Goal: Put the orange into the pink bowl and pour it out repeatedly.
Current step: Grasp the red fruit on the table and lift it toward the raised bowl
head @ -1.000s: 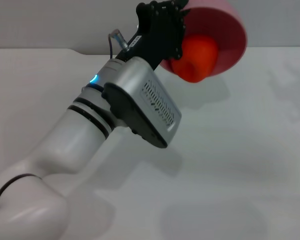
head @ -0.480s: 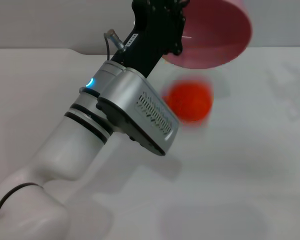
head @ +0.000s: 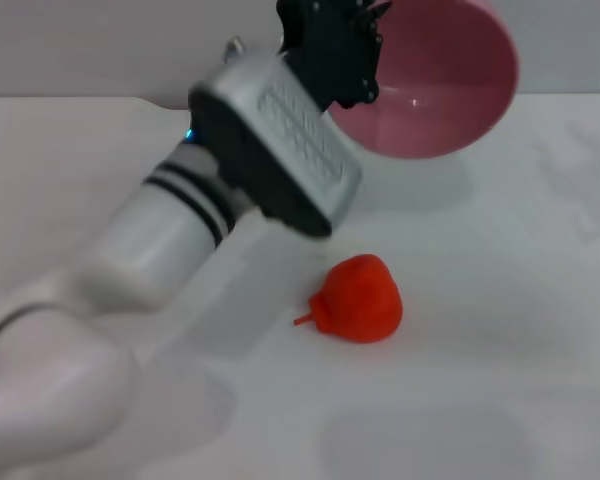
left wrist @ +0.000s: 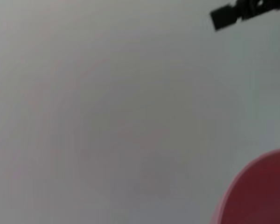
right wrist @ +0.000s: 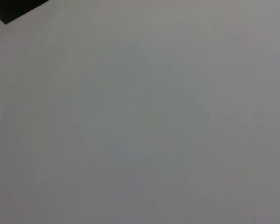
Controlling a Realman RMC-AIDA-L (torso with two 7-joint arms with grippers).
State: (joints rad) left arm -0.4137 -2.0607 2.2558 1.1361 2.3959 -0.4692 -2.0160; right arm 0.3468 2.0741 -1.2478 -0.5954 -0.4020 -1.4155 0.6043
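The orange (head: pixel 360 299) lies on the white table in the middle of the head view, resting on its side with its small stem pointing left. Above and behind it, the pink bowl (head: pixel 440 85) hangs in the air, tipped so its empty inside faces me. My left gripper (head: pixel 352 62) is shut on the bowl's left rim, with the arm reaching in from the lower left. A curved edge of the pink bowl (left wrist: pixel 259 191) also shows in the left wrist view. The right gripper is out of view.
The white table (head: pixel 500 380) spreads all around the orange, and a grey wall stands behind it. The right wrist view shows only bare surface with a dark corner (right wrist: pixel 14 8).
The orange has dropped out of the tipped bowl and landed on the table below. The left arm has turned at the wrist, rotating the bowl further.
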